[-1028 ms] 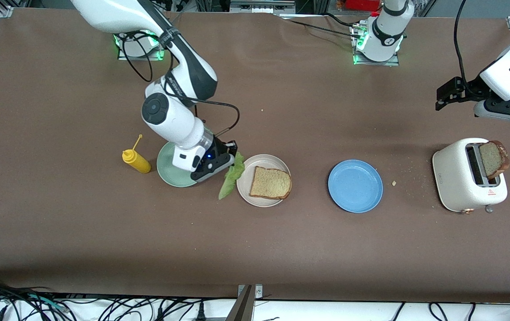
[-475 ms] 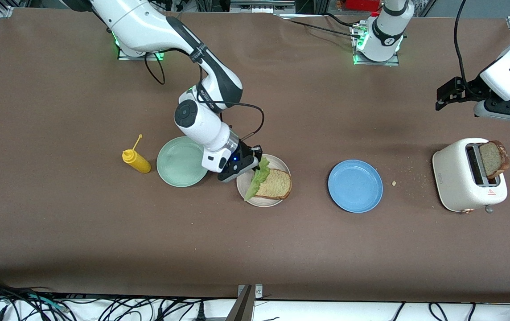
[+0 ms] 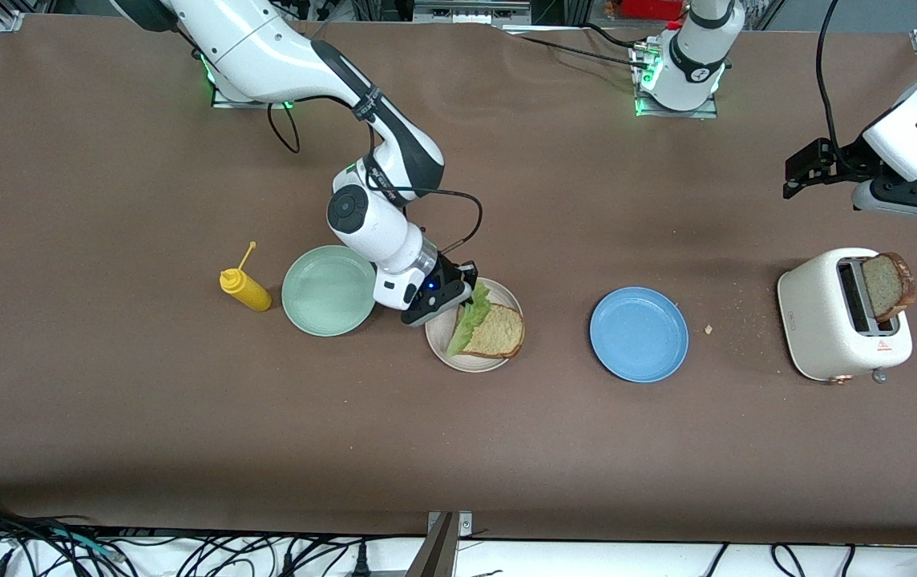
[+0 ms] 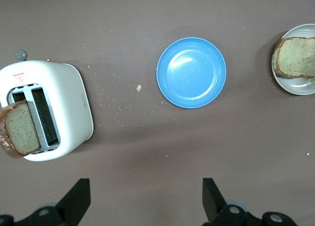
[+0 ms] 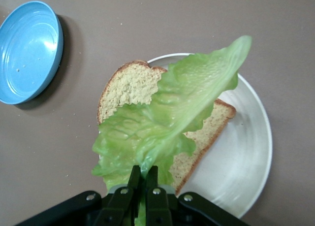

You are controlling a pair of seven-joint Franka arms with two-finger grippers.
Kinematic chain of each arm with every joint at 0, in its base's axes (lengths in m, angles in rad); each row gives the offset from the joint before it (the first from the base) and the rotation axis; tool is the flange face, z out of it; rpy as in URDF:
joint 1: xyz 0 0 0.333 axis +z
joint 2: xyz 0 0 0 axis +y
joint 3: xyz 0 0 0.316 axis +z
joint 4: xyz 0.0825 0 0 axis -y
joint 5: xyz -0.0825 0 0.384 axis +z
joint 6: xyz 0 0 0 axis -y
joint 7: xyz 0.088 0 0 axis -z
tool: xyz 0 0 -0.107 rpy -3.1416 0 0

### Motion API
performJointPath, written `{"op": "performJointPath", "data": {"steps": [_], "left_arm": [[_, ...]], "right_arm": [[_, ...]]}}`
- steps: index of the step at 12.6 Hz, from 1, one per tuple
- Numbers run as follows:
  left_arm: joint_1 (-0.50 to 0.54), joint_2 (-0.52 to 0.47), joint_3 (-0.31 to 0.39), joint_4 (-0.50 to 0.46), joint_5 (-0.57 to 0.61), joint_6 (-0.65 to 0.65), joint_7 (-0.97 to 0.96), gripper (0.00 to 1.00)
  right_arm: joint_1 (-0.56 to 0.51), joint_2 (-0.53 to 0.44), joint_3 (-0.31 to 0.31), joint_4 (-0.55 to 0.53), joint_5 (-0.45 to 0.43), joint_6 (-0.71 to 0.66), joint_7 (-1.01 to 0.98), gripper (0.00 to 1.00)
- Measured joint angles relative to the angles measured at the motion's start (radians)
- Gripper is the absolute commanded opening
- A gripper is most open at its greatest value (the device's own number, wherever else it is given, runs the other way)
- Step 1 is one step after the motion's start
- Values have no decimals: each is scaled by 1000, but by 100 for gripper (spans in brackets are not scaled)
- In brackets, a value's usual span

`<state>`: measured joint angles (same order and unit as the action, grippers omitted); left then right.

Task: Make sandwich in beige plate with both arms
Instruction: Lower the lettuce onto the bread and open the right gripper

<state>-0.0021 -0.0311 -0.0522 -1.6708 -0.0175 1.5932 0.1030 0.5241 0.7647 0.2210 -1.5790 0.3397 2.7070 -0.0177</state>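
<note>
The round beige plate (image 3: 474, 362) holds one tan toast slice (image 3: 498, 332). My right gripper (image 3: 465, 293) is shut on one end of a ruffled green lettuce leaf (image 3: 468, 320). The leaf hangs over the edge of the toast that is toward the right arm's end. In the right wrist view the right gripper (image 5: 143, 169) pinches the lettuce leaf (image 5: 182, 108), which spreads above the toast slice (image 5: 128, 85) and the beige plate (image 5: 246, 152). A second toast slice (image 3: 887, 284) stands in the white toaster (image 3: 835, 320). My left gripper (image 3: 797, 172) waits open over bare table near the toaster; its own view shows the left gripper (image 4: 145, 196) with nothing between the fingers.
A blue plate (image 3: 639, 334) lies between the beige plate and the toaster. A mint-green plate (image 3: 329, 290) sits beside the beige plate toward the right arm's end, with a yellow squeeze bottle (image 3: 244, 288) past it. Crumbs dot the table by the toaster.
My right gripper has carried the lettuce from beside the mint-green plate to over the toast on the beige plate. The left arm has not moved.
</note>
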Motion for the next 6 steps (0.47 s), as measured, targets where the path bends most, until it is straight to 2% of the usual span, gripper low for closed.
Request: {"op": "performJointPath", "data": {"steps": [3,4,6], "left_arm": [[0,0,0,0,0,0,0,100],[0,0,0,0,0,0,0,100],[0,0,0,0,0,0,0,100]], "right_arm": [[11,20,-1,0,0,27,-1,87],[11,20,-3,1,0,29,-2,100],[11,20,-10,6,0,29,-5,100]]}}
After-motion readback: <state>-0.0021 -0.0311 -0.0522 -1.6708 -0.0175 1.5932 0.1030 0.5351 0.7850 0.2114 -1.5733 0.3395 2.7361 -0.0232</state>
